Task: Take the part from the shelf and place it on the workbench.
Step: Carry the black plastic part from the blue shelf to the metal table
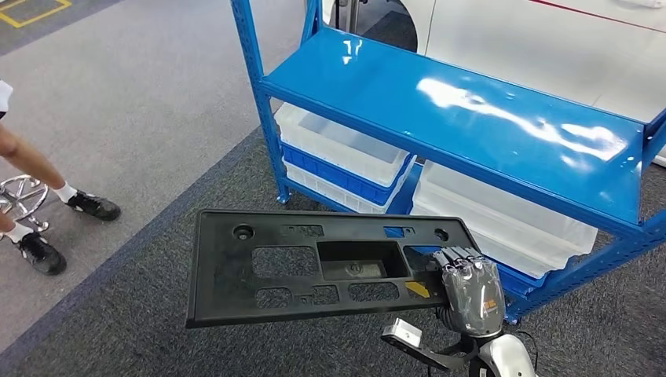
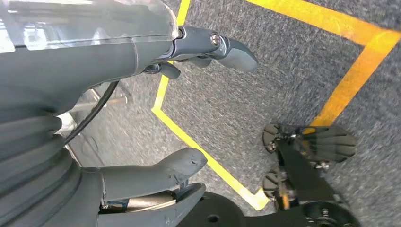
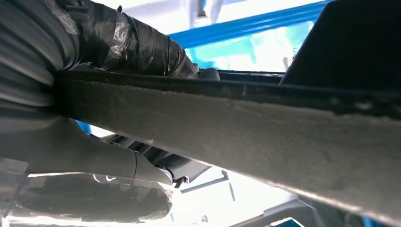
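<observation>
- Right hand (image 1: 470,292), nearest in the head view: it grips the right end of the part (image 1: 314,267), dark fingers (image 1: 459,258) lying over the top face.
- Right wrist view, close up: the part's edge (image 3: 236,118) runs across as a thick pale-grey band, clamped between the taped dark thumb (image 3: 137,47) on one face and the grey fingers (image 3: 94,158) on the other. Right hand (image 3: 71,109) holds firm contact on both faces.
- The part: a flat black plastic plate, long and rectangular, with several cut-out windows and a recessed pocket near its middle. It hangs in the air, roughly level, stretching from the right hand toward the robot's left, over dark grey carpet (image 1: 141,330) and in front of the shelf. It touches neither shelf nor floor.
- Left hand (image 2: 142,118), left wrist view: it holds nothing. Thumb (image 2: 156,172) and fingers (image 2: 227,49) are well apart, with bare carpet and a yellow floor line (image 2: 208,161) showing between them.
- Blue metal shelf (image 1: 471,126), beyond the part: its glossy top board carries nothing. Under it stand stacked clear and blue bins (image 1: 345,157) on the left and a larger clear bin (image 1: 503,220) on the right.
- Far left, on the lighter grey floor: a person's legs, white socks, black shoes (image 1: 94,206), beside a chrome chair base (image 1: 22,196).
- Behind the shelf: a white surface with a thin red line; what it is, I cannot tell.
</observation>
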